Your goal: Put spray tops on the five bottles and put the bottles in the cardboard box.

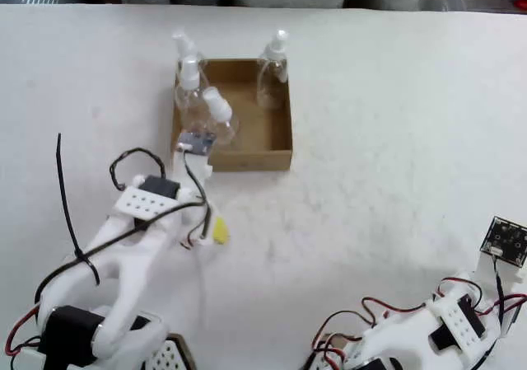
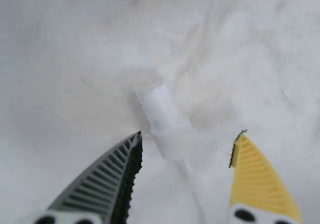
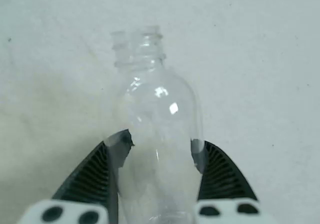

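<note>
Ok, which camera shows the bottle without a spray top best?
The right wrist view: the uncapped bottle sits between the right gripper's jaws, its open threaded neck plain. The high view shows the right arm that holds it; the left wrist view, a spray top.

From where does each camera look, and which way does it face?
High view: above the table, looking down on the cardboard box; both arms show.
Left wrist view: on the left arm, facing a spray top on the table; open fingers show.
Right wrist view: on the right arm, facing a topless bottle held by black fingers.
Shared: high and left wrist views show the yellow finger.
</note>
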